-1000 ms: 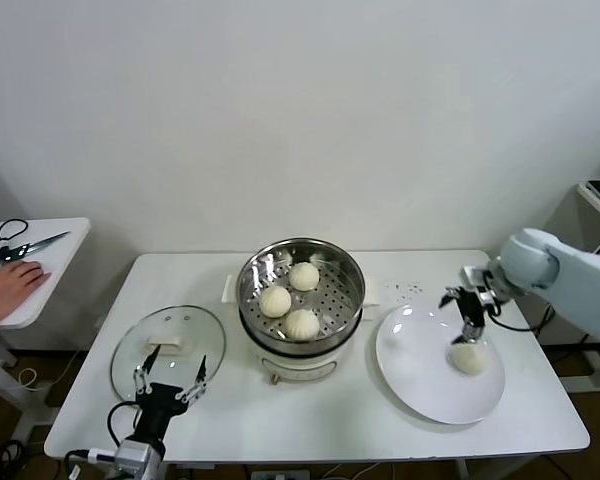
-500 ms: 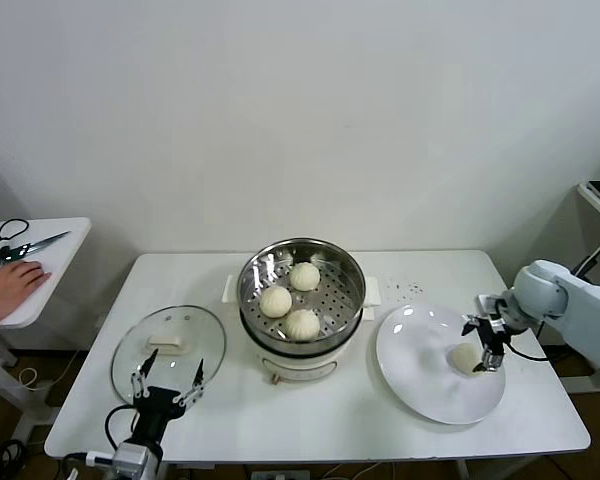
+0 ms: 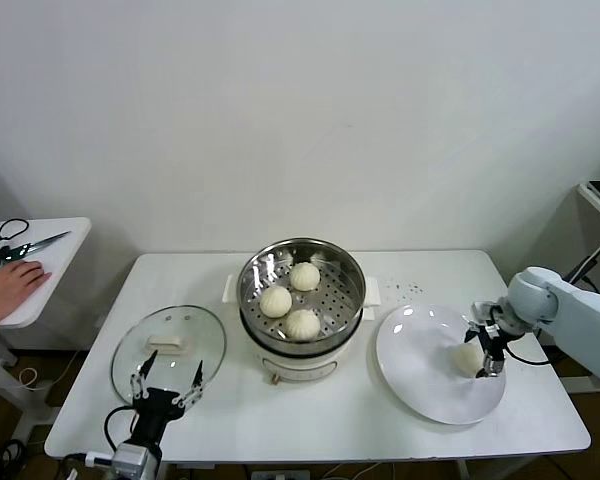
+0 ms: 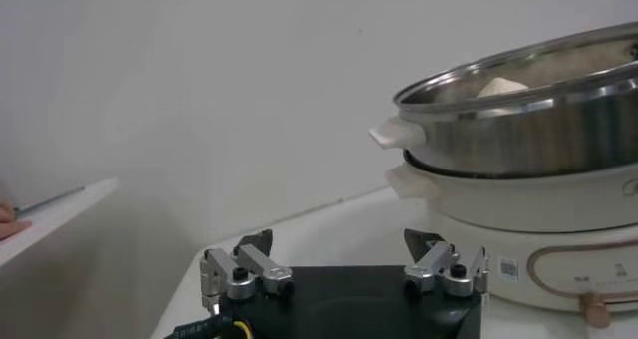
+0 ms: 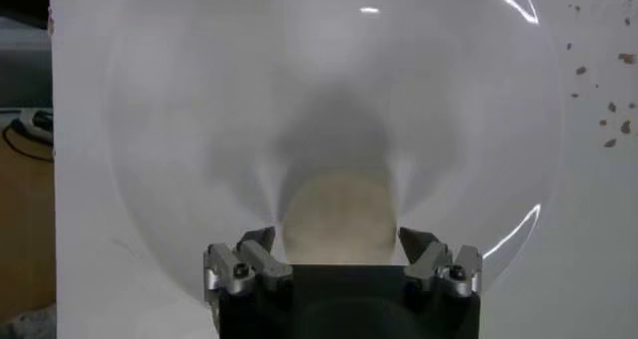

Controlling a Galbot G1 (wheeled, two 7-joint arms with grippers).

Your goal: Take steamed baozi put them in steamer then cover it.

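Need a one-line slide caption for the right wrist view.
Right gripper open around the last baozi on the white plate, fingers either side, not yet closed.

Cream-white baozi (image 3: 302, 323) sit on the perforated silver tray of the shiny steel steamer (image 3: 345, 262). Right of the steamer, a white plate (image 3: 420, 375) lies on the white desk (image 3: 310, 410); left of it, the clear cover (image 3: 205, 345) has a white handle.
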